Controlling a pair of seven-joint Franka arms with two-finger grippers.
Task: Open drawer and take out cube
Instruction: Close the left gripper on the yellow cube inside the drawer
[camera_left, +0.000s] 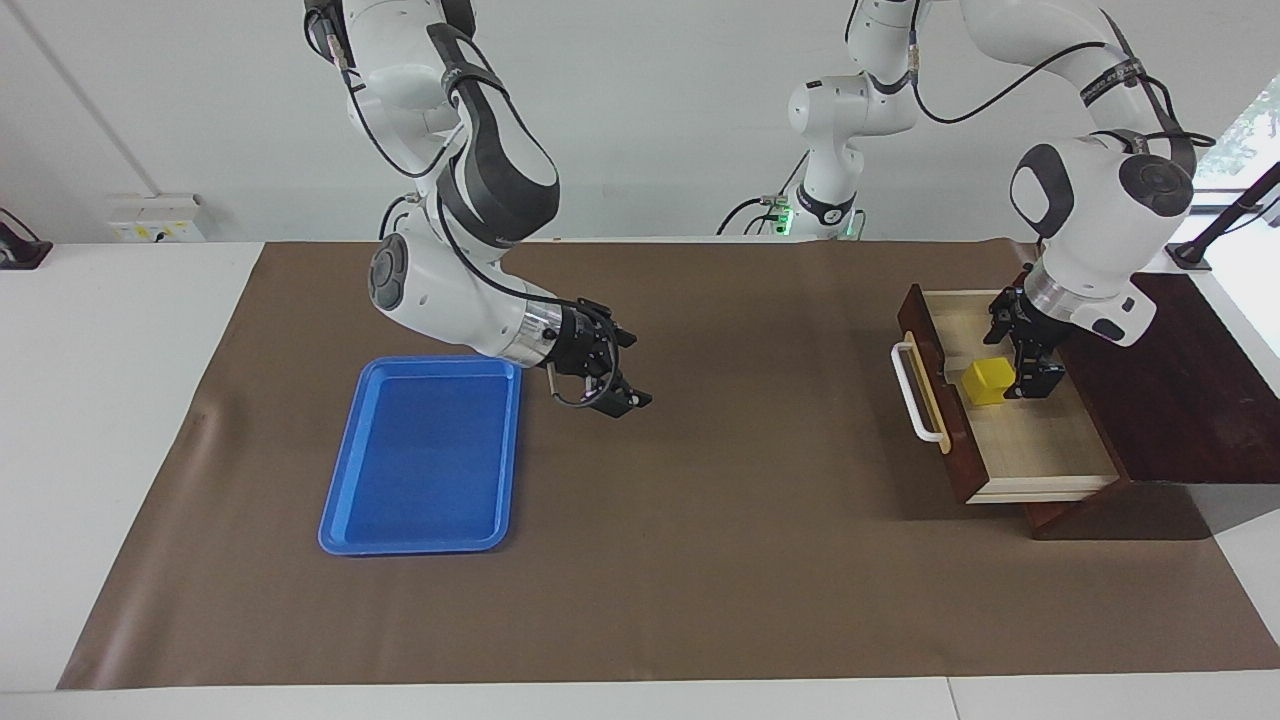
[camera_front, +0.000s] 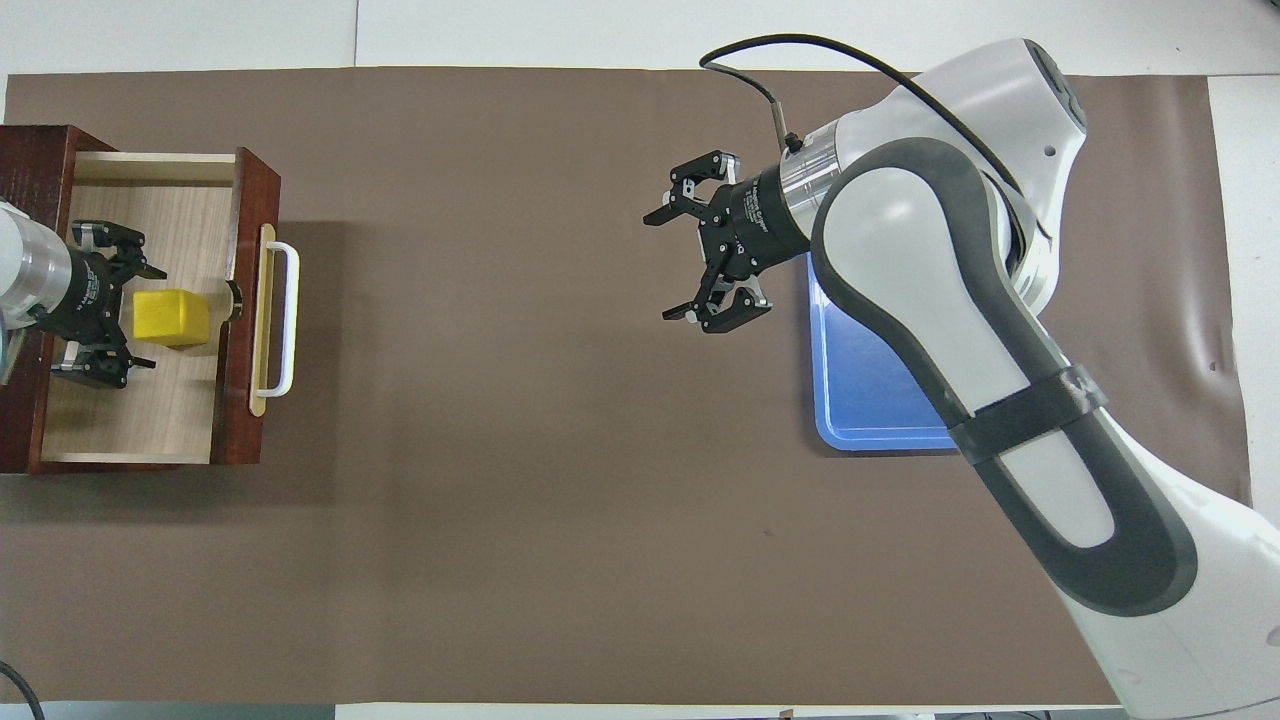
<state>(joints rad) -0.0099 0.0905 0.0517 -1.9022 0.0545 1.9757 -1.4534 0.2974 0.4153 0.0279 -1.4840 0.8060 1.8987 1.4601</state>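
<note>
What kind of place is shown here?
Probably a robotics lab: two arms at a white table with a brown mat, and staged props only: drawer, cube, tray.

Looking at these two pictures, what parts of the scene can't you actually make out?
- Overhead view: much of the blue tray is covered by the right arm.
- Facing view: the side of the cube facing the open left gripper is hidden by it, so contact is unclear.
- Overhead view: the wooden box is cut off by the edge.
</note>
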